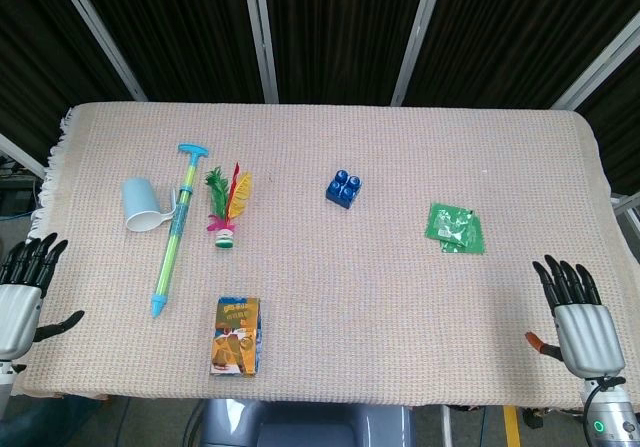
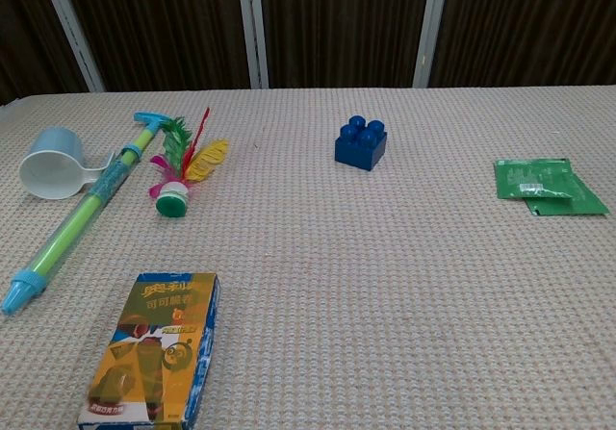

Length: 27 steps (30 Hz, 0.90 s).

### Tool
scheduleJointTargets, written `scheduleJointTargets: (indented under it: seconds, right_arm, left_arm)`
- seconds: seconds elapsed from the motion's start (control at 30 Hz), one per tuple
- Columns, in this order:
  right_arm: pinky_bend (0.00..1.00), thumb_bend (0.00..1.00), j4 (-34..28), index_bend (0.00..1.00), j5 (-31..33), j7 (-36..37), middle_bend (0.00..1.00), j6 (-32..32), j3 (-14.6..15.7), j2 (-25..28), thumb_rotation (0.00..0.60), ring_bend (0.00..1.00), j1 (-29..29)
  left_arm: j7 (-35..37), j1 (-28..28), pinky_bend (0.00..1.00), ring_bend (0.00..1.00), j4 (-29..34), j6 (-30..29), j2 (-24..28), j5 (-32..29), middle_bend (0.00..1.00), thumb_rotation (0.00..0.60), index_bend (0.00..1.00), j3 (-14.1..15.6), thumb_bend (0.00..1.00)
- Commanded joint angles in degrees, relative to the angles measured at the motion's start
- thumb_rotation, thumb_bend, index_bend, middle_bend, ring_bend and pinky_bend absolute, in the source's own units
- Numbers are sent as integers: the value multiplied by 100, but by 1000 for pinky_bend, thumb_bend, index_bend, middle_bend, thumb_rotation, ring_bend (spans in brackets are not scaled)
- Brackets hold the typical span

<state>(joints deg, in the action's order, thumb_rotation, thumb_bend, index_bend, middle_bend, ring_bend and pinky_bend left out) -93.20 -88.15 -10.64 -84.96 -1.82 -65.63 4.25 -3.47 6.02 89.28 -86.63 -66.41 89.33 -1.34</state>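
From the head view, my left hand (image 1: 22, 297) hovers at the near left edge of the table (image 1: 400, 137), fingers spread apart and holding nothing. My right hand (image 1: 580, 322) hovers at the near right edge, also spread and empty. Nothing is picked up yet, so as I judge it all the handling is still ahead. Nearest my right hand are the green packets (image 1: 456, 228), lying flat and well apart from my fingers, their long side running roughly across the table. Nearest my left hand is the water squirter (image 1: 173, 237), its long axis running away from me, handle at the far end and blue tip towards me. A white cup (image 1: 145, 207) touches it on the left; a feather shuttlecock (image 1: 226, 212) lies just right. A blue block (image 1: 344, 188) sits mid-table, a snack box (image 1: 236, 335) near the front edge.

In the chest view neither hand shows. The green packets (image 2: 547, 186) lie at the right, the water squirter (image 2: 82, 214) slants at the left.
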Motion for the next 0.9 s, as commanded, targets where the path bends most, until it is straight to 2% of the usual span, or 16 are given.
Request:
scheduleJointTargets:
  seconds: [0.03,0.17,0.3,0.43,0.57,0.7,0.8,0.9]
  right_arm:
    - [0,11,2,0,15,-66,0,36,5,-31,600,0,10]
    - [0,12,0,0,14,-89,0,54,10,-38,600,0,15]
    - [0,12,-11,0,-6,17,0,50,8,5,600,0,18]
    - [0,12,20,0,-23,138,0,62,-7,42,600,0,39]
    - [0,12,69,0,61,234,0,139,-93,57,600,0,111]
    - [0,12,146,0,240,286,0,312,-178,19,600,0,202]
    - [0,12,236,0,325,307,0,433,-220,-27,600,0,276]
    - [0,11,309,0,394,365,0,532,-246,-52,600,0,329]
  left_arm:
    - [-50,7,0,0,27,93,14,-47,0,600,0,23,110]
    - [-57,77,0,0,14,261,21,-109,0,600,11,18,111]
    - [-74,290,0,0,-216,512,-121,-315,0,600,50,-178,111]
    - [-17,694,0,0,-875,632,-467,-157,0,600,106,-427,123]
    - [-4,1182,0,0,-1600,815,-892,-24,0,600,219,-664,140]
    - [-192,1746,0,0,-2141,1431,-1233,-136,0,600,333,-840,149]
    - [-294,2289,0,0,-2657,1916,-1606,-227,0,600,372,-1013,161]
    - [-293,2608,0,0,-3075,2228,-1881,-266,0,600,390,-1034,169]
